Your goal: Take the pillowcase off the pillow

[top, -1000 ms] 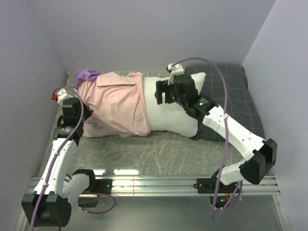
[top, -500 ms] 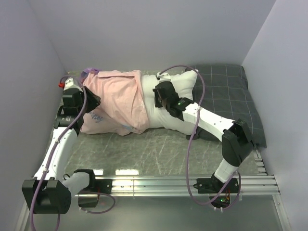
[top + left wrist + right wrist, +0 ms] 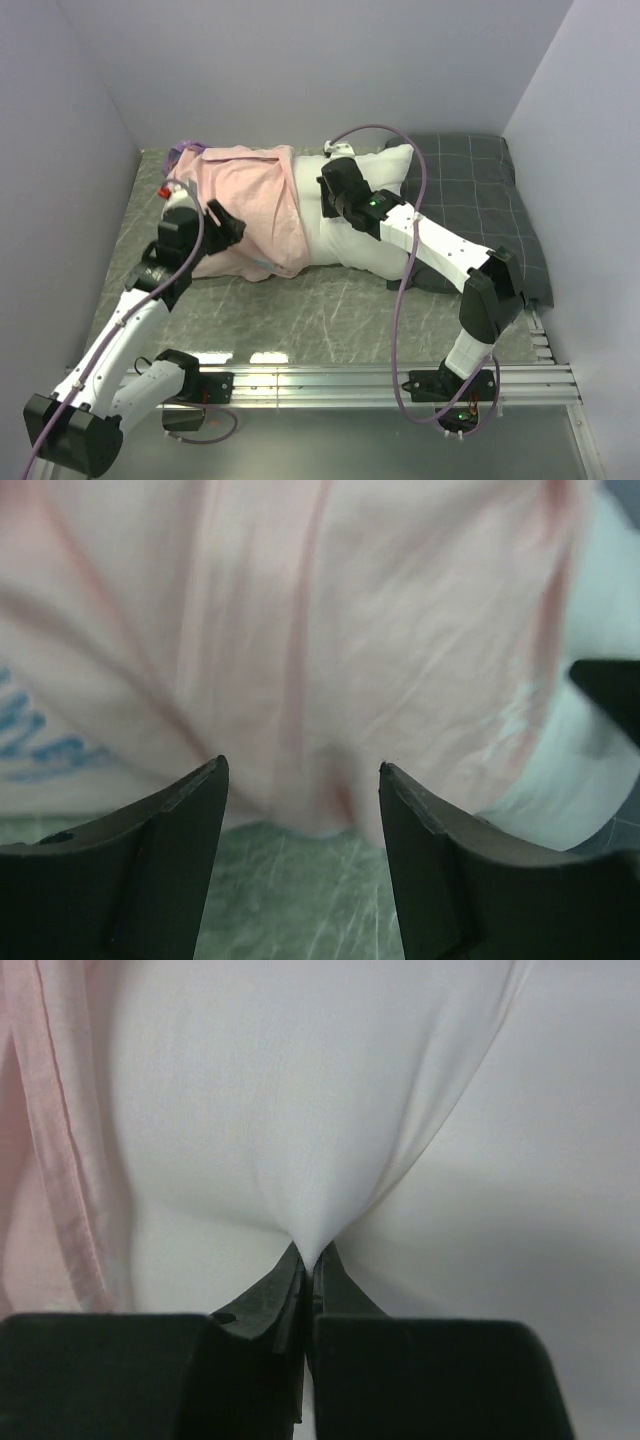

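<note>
The pillowcase (image 3: 250, 205), salmon-pink side out, still covers the left half of the white pillow (image 3: 352, 240); a purple printed bit shows at its far left corner. My left gripper (image 3: 226, 222) hovers open at the case's near edge. In the left wrist view its fingertips (image 3: 300, 770) point at the pink fabric (image 3: 330, 630), with nothing between them. My right gripper (image 3: 335, 196) presses on the bare pillow just right of the case's hem. In the right wrist view it (image 3: 310, 1256) is shut on a pinched fold of the white pillow (image 3: 300, 1110), with the hem (image 3: 45, 1160) at the left.
A dark grey checked pillow (image 3: 470, 195) lies at the back right, partly under the white one. The green marbled tabletop (image 3: 330, 305) shows in front. Walls close in left, back and right; a metal rail (image 3: 320, 378) runs along the near edge.
My left gripper let go at the case's left end, opened and moved right to its near edge. My right gripper came down onto the pillow and shut on its fabric.
</note>
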{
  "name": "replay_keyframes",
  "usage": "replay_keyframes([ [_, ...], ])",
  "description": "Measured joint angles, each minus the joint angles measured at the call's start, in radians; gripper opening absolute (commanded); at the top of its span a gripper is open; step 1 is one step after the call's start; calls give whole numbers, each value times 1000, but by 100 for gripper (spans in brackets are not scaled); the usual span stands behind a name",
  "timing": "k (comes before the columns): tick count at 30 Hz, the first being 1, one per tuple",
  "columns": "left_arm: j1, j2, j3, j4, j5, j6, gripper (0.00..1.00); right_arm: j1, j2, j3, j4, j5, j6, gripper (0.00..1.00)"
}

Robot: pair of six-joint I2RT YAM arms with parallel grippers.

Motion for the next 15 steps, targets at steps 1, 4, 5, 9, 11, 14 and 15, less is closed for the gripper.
replay_keyframes([
  [1,-7,-21,-56,11,-2,-27,68,0,0,12,-16,-2,0,0],
  [4,-22,-72,-200,35,-6,-105,73,0,0,45,-56,-6,0,0],
  [5,-27,-83,-235,44,-6,-124,74,0,0,53,-67,-7,0,0],
  [9,-35,-86,-298,151,10,-162,76,0,0,66,-95,-14,0,0],
  [11,-36,-68,-305,226,21,-174,71,0,0,66,-97,-15,0,0],
  [14,-39,-18,-307,307,31,-184,39,0,0,74,-110,-16,0,0],
  [15,-38,10,-306,326,29,-198,29,0,1,83,-121,-15,0,0],
])
